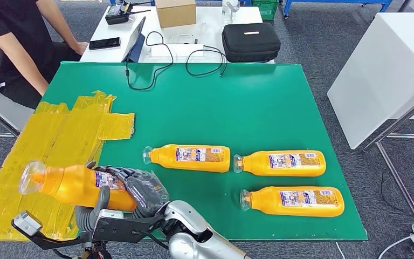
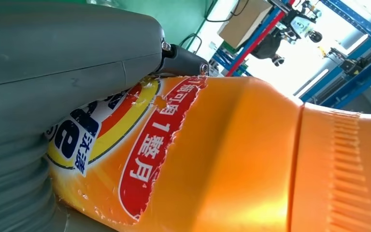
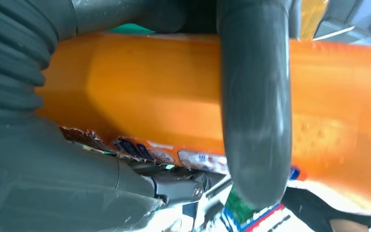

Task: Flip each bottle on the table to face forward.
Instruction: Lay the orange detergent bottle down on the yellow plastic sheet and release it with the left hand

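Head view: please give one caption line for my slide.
The left hand holds one orange bottle above the yellow tape; three orange bottles lie on the green table.

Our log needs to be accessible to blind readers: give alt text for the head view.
The left robot hand holds an orange bottle above yellow tape on a green table. Three more orange bottles lie to the right.

- Left hand grips the bottle (image 1: 81, 186), raised and held sideways
- Silver right forearm (image 1: 199, 237) reaches in from below
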Tool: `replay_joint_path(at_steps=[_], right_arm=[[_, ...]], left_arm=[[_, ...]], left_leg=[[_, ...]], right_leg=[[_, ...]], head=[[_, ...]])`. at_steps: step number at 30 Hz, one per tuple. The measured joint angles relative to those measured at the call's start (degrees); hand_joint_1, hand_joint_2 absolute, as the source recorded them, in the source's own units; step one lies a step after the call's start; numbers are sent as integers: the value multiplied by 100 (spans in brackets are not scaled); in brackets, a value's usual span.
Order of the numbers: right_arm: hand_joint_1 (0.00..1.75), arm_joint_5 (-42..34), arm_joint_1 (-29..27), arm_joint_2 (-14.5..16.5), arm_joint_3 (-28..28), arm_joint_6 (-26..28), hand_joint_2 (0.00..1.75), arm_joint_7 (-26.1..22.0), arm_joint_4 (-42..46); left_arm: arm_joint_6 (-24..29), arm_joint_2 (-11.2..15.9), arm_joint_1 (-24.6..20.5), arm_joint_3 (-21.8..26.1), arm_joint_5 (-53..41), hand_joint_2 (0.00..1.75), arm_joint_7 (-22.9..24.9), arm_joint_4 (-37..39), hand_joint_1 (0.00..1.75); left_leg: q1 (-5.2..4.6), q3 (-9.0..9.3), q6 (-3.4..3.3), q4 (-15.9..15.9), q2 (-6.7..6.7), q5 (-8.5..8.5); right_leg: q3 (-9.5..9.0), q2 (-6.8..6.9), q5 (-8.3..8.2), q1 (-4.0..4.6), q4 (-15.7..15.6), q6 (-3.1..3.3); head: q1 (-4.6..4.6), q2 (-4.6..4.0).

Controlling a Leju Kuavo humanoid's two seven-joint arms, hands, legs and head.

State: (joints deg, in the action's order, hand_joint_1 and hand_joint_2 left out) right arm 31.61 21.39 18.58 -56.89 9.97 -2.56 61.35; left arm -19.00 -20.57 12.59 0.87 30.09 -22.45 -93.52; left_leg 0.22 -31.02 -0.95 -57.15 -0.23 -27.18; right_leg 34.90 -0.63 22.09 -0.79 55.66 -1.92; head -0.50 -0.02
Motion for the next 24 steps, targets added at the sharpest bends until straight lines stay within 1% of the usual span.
replay_joint_path(at_steps=[2,7,12,15,17,19,20,24], right_arm=[[0,169,-14,2,32,80,0,-26,7],[0,549,-166,-33,388,107,0,-236,314],[0,620,-340,-100,726,78,0,-356,755],[0,637,-479,-151,951,103,0,-445,1089],[0,673,-606,-201,1123,132,0,-443,1351],[0,732,-745,-254,1322,158,0,-422,1589],[0,759,-812,-279,1430,159,0,-413,1697],[0,764,-1009,-361,1879,-22,0,-413,1995]], left_arm=[[107,0,-10,-6,-30,175,-24,-31,175],[458,0,-78,-14,-293,175,-105,-169,175],[735,0,-163,15,-487,175,-139,-262,175],[973,0,-204,139,-936,175,-172,-282,175],[1236,1,-288,283,-1546,175,-198,-283,175],[1646,4,-453,457,-2501,175,-246,-280,175],[1928,7,-566,546,-3106,175,-272,-269,175],[3378,101,-1156,861,-5677,175,-245,7,175]], left_leg=[[0,2,0,0,1,0],[0,0,0,-1,-3,1],[-1,4,0,-1,3,0],[0,2,1,-1,-5,1],[0,1,1,-1,-4,1],[0,2,1,-1,-3,1],[0,2,1,-1,-4,1],[-1,3,0,-1,-5,3]], right_leg=[[0,0,0,0,0,0],[0,2,0,0,0,0],[2,-2,0,0,0,0],[2,2,0,1,0,0],[2,2,0,1,0,0],[2,2,0,1,-1,0],[2,2,0,1,-1,0],[-2,3,-2,0,0,0]], head=[[0,0],[-2,0],[0,0],[-2,0],[-1,0],[0,0],[-1,0],[2,0]])
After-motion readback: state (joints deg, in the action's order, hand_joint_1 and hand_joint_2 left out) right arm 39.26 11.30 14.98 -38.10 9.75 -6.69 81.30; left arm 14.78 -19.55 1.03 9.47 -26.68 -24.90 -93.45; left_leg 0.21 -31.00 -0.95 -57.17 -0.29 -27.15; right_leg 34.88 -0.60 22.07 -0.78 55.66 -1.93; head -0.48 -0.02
